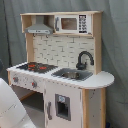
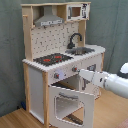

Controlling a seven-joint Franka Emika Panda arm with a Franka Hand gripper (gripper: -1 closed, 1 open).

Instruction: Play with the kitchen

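Though boxy, kitchen (image 1: 60,65) of pale wood

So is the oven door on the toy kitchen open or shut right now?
Open. In the second exterior view the oven door stands swung outward sideways below the stovetop, with the dark oven cavity showing behind it.

I see a dark grey curtain (image 1: 12,65) hanging behind everything in both exterior views, with soft folds from 12 o'clock down. In the second exterior view, a light brown wooden floor (image 2: 112,112) lies at 5 o'clock. The light is soft and even.
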